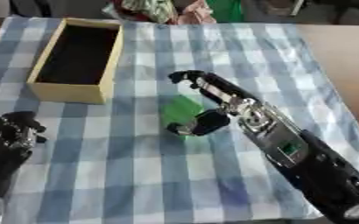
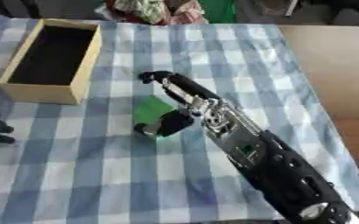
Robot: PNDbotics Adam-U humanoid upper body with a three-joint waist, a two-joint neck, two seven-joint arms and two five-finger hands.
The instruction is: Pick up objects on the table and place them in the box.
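Green and blocky, a small object (image 2: 152, 109) is lying on the blue-and-white checked tablecloth (image 2: 213, 48) near the middle of the table, its shape roughly square w/ one corner pointing toward the box; a paler patch is showing along its lower edge, and no markings can be made out on it. The robot's right hand (image 1: 213, 103) is reaching in from the lower right corner, black arm w/ silver joints stretching diagonally across the cloth. Its fingers (image 1: 188, 77) are extending straight past the far side of the green object, while the thumb (image 1: 202, 124) is sitting at the object's near edge, so the hand is bracketing the piece w/out curling round it; whether it is actually touching is not clear. The box (image 1: 66, 92), tan cardboard outside and black inside, is standing open at the upper left of the cloth, well apart from the object. The left hand (image 1: 10, 135) is hovering at the lower left edge, fingers up and relaxed, holding nothing. Bare wood tabletop (image 2: 328, 65) is showing to the right of the cloth.
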